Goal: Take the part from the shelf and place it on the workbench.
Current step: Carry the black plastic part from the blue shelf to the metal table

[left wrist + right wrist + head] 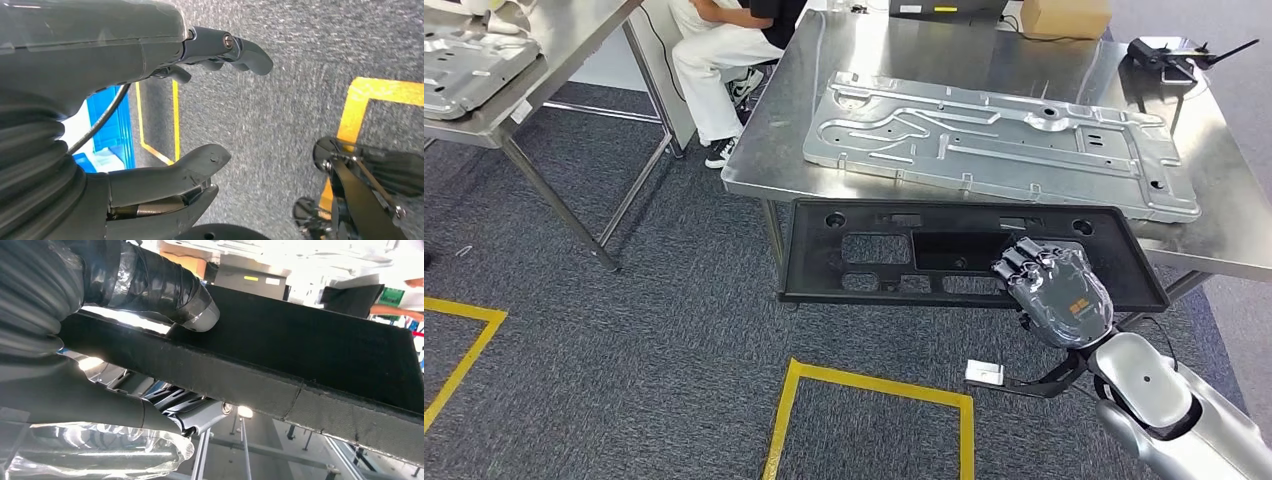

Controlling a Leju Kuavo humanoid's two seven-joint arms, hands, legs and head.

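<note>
A long flat black plastic part (894, 255) with cut-out openings hangs level in front of the steel workbench (824, 120), its far edge at the bench's near edge. My right hand (1054, 285) grips its near edge right of the middle. In the right wrist view the thumb (165, 285) lies on one face of the black part (320, 355) and the fingers (190, 410) curl under the other. My left hand (165, 120) hangs over the carpet with thumb and fingers apart, holding nothing.
A large stamped metal panel (994, 140) covers much of the workbench. A cardboard box (1064, 15) and a black device (1169, 55) sit at its far side. A seated person (724, 50) is to the left of it. Another table (484, 70) stands left. Yellow floor tape (874, 390) marks the carpet.
</note>
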